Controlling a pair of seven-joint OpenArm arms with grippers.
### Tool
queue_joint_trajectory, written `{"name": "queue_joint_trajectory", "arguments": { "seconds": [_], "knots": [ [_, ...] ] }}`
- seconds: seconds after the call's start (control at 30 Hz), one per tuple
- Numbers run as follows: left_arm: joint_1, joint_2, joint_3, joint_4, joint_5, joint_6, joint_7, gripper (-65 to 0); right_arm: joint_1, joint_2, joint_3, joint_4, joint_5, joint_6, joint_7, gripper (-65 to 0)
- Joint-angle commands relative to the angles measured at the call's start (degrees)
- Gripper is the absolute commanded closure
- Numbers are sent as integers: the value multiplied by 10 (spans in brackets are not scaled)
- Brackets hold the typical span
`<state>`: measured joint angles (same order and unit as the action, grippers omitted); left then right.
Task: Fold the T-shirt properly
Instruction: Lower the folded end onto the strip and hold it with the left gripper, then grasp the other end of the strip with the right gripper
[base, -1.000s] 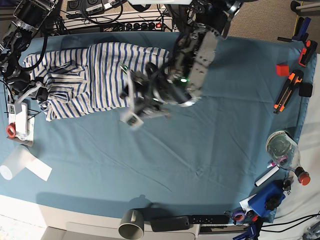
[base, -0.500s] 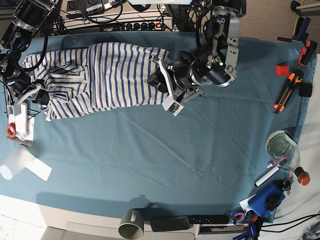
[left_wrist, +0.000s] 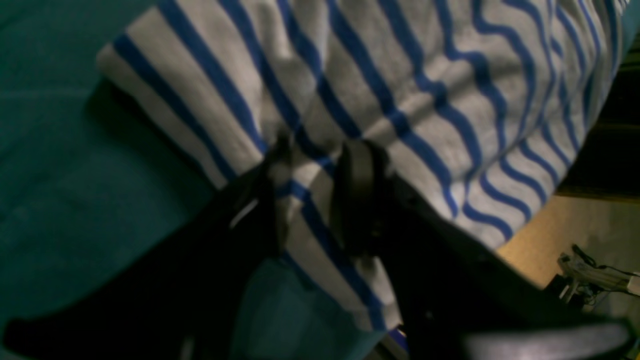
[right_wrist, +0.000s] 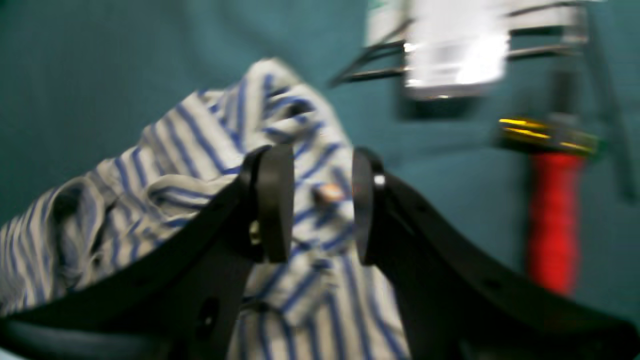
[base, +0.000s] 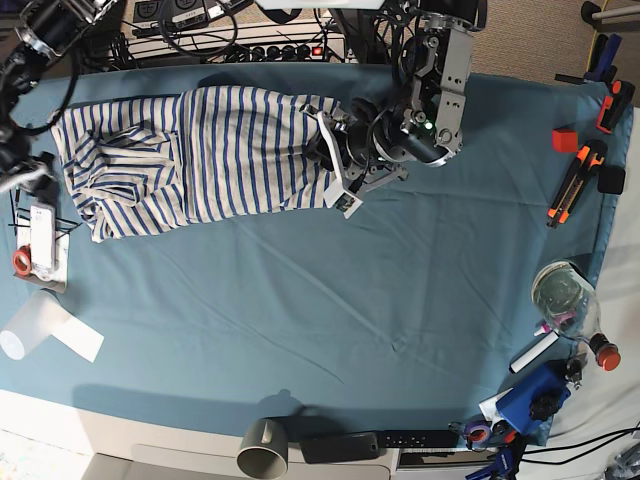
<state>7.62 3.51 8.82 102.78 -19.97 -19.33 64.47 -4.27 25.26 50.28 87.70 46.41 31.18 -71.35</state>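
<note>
T-shirt (base: 190, 160) lies crumpled upper left on teal cloth (base: 330, 300); left gripper (left_wrist: 312, 195) is part open over its hem to drag it flat, right gripper (right_wrist: 320, 200) gapes above bunched sleeve.

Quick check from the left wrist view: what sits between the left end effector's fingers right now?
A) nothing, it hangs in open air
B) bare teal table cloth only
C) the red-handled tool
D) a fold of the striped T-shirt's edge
D: in the left wrist view the left end effector straddles a fold at the edge of the T-shirt, with striped cloth showing between its fingers.
</note>
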Motion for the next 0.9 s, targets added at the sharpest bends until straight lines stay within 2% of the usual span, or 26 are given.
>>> {"name": "queue_joint_trajectory", "arguments": {
  "seconds": [0.0, 0.07, 0.2, 0.37, 0.53, 0.73, 0.77, 0.87],
  "knots": [
    [-5, 5, 0, 6, -2, -2, 0, -165, 6, 17, 10, 7, -2, 2, 19, -202],
    [-5, 5, 0, 6, -2, -2, 0, -165, 6, 25, 10, -5, -35, 5, 25, -202],
    [-5, 5, 0, 6, -2, -2, 0, -165, 6, 46, -14, -61, -38, 21, 56, -202],
    [-5, 5, 0, 6, -2, -2, 1, -165, 15, 80, -90, -146, -33, 38, 58, -202],
    [-5, 5, 0, 6, -2, -2, 0, -165, 44, 82, -155, -212, -19, 43, 72, -202],
    [-5, 5, 0, 6, -2, -2, 0, -165, 67, 80, -180, -265, -23, 40, 68, -199],
    [-5, 5, 0, 6, -2, -2, 0, -165, 67, 78, -180, -265, -23, 40, 65, -182],
    [-6, 6, 0, 6, -2, -2, 0, -165, 69, 78, -180, -265, -23, 39, 41, -49]
  ]
}}
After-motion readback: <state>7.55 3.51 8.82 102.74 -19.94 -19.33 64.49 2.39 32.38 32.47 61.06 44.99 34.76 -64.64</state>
